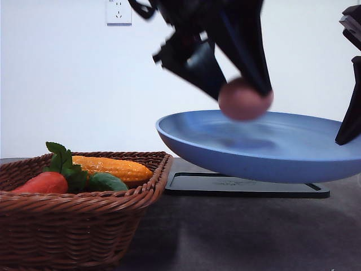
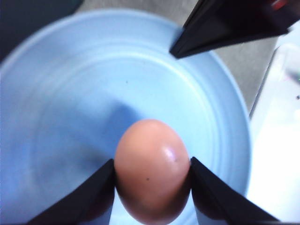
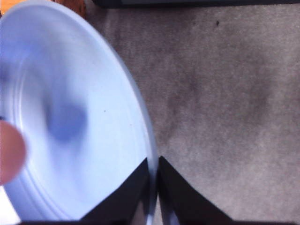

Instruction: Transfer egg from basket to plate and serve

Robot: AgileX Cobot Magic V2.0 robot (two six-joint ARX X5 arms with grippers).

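Left gripper (image 1: 243, 90): matte black, blurred in the front view; angular wedge-shaped housing, long tapering fingers, a black cable loop near the top. Left wrist view shows the fingers (image 2: 89, 194) as flat-faced black wedges with sharp straight edges. Right gripper (image 3: 153, 187): same matte black; two slim pointed fingers (image 3: 180, 199), plain surfaces. No markings or screws legible.

— What's behind it all?
— A plain white wall (image 1: 67, 84), evenly lit, with a white power socket (image 1: 118, 11) high up.
— And below?
— A dark grey, matte, faintly mottled surface (image 1: 237, 231).
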